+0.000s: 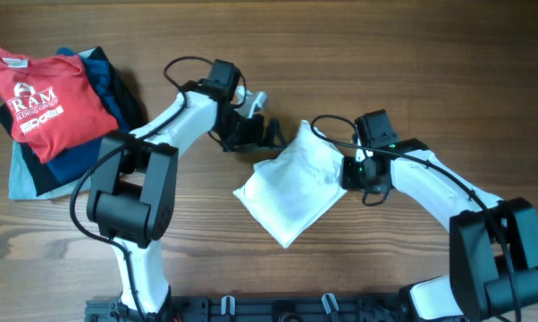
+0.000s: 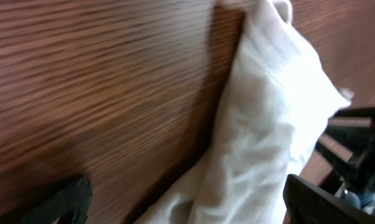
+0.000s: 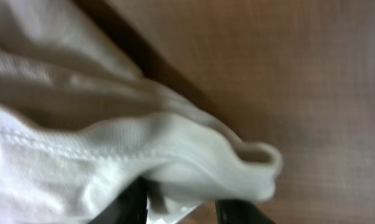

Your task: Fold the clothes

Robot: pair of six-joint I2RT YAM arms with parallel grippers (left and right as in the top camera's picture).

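- The white T-shirt (image 1: pixel 291 192) lies in the middle of the counter (image 1: pixel 385 54) as a compact, slightly rumpled bundle. It is well apart from the red T-shirt (image 1: pixel 46 103) on the pile at the far left.
- The left fingers (image 2: pixel 63 202) are spread wide and released, just beside the bundle's upper corner.
- The right fingers (image 3: pixel 128 202) pinch a rolled hem at its right edge.
- This looks like a late fold being finished. The next move likely calls for closing the left fingers on the bundle's upper corner while the right ones keep their hold.

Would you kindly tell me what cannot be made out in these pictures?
- white T-shirt: print folded inside, hidden in every view.
- right gripper: jaws cut off by the bottom edge in the right wrist view; the held cloth covers the rest.
- dark garments: overhead, mostly under the red T-shirt.
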